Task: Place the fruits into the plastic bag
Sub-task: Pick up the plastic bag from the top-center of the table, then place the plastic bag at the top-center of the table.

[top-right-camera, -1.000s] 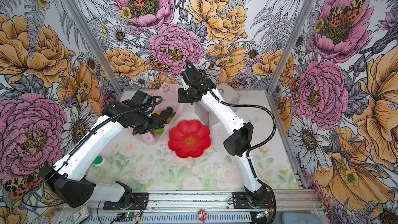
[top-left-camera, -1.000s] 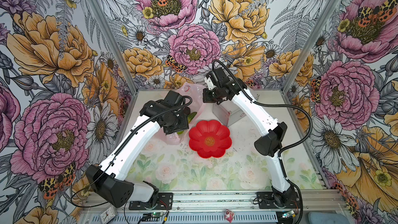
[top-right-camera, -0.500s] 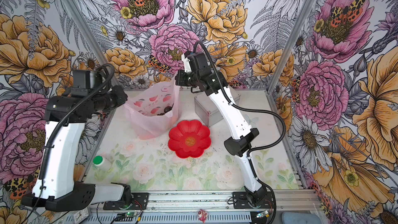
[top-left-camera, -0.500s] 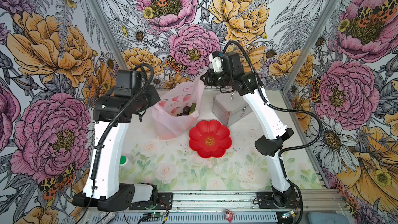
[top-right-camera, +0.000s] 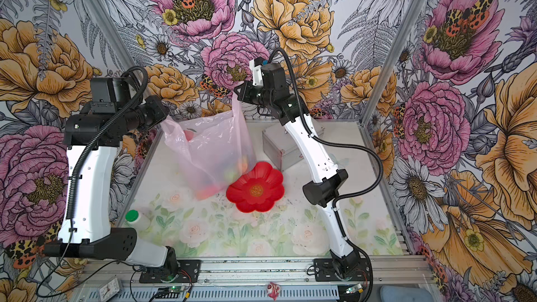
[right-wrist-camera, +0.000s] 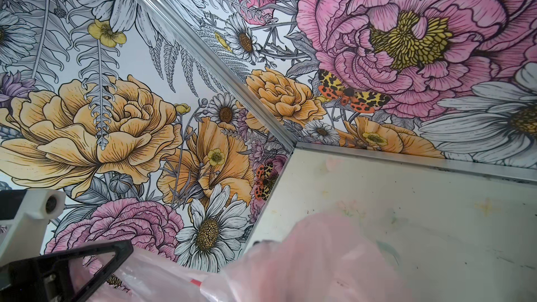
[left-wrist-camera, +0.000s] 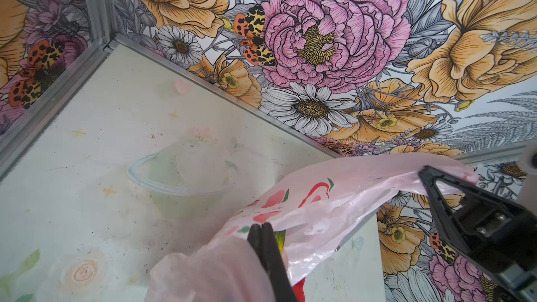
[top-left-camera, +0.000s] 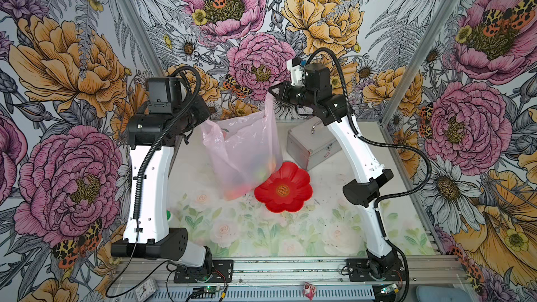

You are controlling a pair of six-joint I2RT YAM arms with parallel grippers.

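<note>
Lifted higher: plastic bag (top-left-camera: 244,146), centre frame | fruits (top-left-camera: 241,187) in its bottom | left fingers (left-wrist-camera: 270,254), right fingers (top-left-camera: 275,92) clamped on its top edge

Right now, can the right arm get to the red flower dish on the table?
Probably not: the right gripper is shut on a handle of the plastic bag, holding it up, so it would have to let go first. The red dish lies uncovered beside the bag.
</note>
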